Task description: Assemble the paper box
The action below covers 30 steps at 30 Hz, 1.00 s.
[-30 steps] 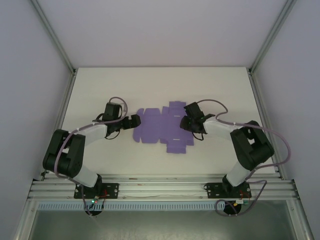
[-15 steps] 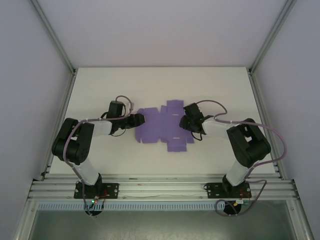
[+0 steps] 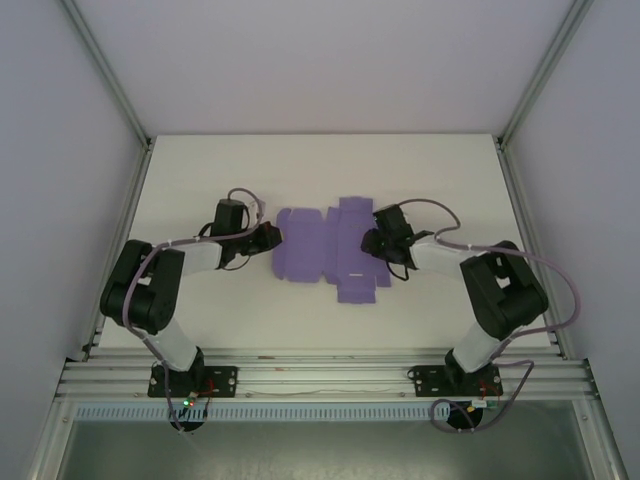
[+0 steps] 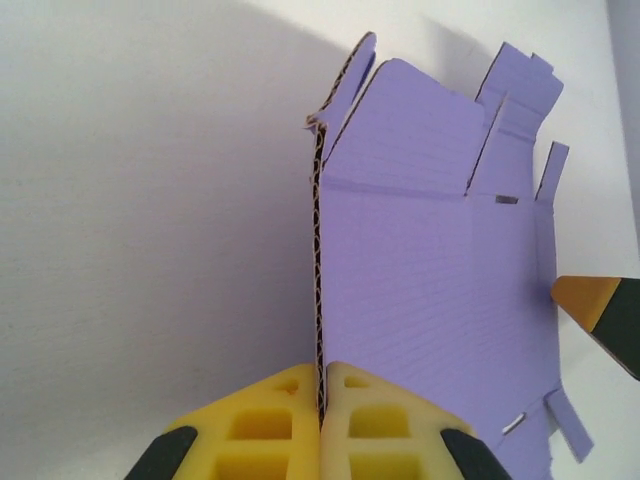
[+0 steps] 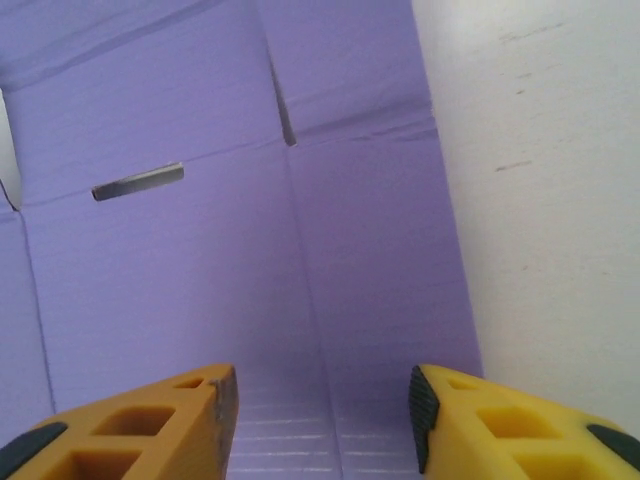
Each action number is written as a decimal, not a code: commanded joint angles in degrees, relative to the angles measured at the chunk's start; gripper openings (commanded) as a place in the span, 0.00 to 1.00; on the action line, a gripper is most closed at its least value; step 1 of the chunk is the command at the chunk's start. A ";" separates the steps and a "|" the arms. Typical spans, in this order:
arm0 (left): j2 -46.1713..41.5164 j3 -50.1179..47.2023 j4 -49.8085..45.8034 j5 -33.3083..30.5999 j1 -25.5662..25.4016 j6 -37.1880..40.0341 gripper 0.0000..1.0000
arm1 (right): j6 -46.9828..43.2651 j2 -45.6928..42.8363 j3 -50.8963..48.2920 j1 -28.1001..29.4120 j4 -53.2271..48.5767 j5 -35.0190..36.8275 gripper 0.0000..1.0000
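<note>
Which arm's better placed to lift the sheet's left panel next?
Left, probably: the left tool is shut on the paper box's left edge; the right tool is open above its right side.

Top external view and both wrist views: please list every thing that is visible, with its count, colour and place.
paper box: 1, lavender-purple, a flat die-cut sheet at the table's middle
table: 1, white, under the sheet
metal frame: 1, silver, along the table's near edge
left claw: 1, yellow and black, shut on the paper box's left edge
right claw: 1, yellow and black, open over the paper box's right part
</note>
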 commanded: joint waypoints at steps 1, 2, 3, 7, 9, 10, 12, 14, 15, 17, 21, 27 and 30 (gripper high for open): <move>-6.57 -0.36 1.83 0.11 -0.63 2.39 0.00 | -2.19 -6.81 -2.91 -2.52 1.25 -2.40 0.60; -7.97 -0.66 2.66 0.88 -0.67 2.74 0.00 | -2.51 -8.50 -4.01 -3.49 2.55 -4.21 0.64; -9.45 -1.16 3.87 2.20 -0.70 3.34 0.00 | -2.67 -10.22 -5.46 -4.65 4.02 -6.14 0.69; -13.23 -2.65 6.99 5.35 -0.71 6.41 0.00 | -4.91 -13.99 -10.38 -7.92 11.08 -15.53 0.76; -14.24 -3.06 7.14 6.97 -0.71 8.18 0.00 | -5.94 -14.43 -12.54 -9.36 14.36 -20.02 0.76; -14.66 -3.59 8.08 8.20 -0.73 8.42 0.00 | -5.86 -14.34 -13.36 -10.00 16.09 -21.12 0.77; -15.54 -4.76 10.02 9.81 -0.78 8.69 0.00 | -6.18 -13.73 -14.56 -11.29 18.85 -24.16 0.76; -16.25 -5.87 11.74 10.49 -0.71 8.41 0.00 | -6.68 -12.53 -15.33 -12.21 21.35 -26.81 0.75; -16.51 -6.27 12.71 11.04 -0.73 8.15 0.00 | -7.31 -11.94 -15.75 -12.33 22.33 -27.67 0.74; -16.98 -6.84 13.89 11.73 -0.74 7.66 0.00 | -8.26 -10.79 -16.59 -12.41 24.09 -27.72 0.74; -17.61 -7.48 14.20 10.65 -0.75 7.16 0.00 | -9.18 -8.39 -16.96 -12.72 24.57 -28.79 0.71; -17.79 -8.09 14.01 6.12 -0.77 5.46 0.00 | -8.16 -7.25 -20.17 -12.78 30.82 -33.23 0.52; -17.71 -8.87 15.33 5.08 -0.75 4.61 0.00 | -8.78 -8.62 -21.43 -12.77 32.60 -35.04 0.37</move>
